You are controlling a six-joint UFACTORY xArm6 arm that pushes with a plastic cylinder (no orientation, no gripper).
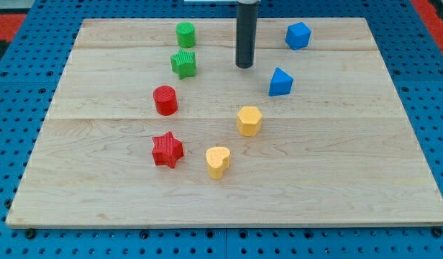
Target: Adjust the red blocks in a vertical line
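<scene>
A red cylinder stands left of the board's middle. A red star lies below it, almost straight under it, slightly to the right. My tip rests on the board near the view's top centre. It is well up and to the right of both red blocks and touches no block.
A green cylinder and a green star sit left of my tip. A blue block and a blue wedge sit to its right. A yellow hexagon and a yellow heart lie lower down on the wooden board.
</scene>
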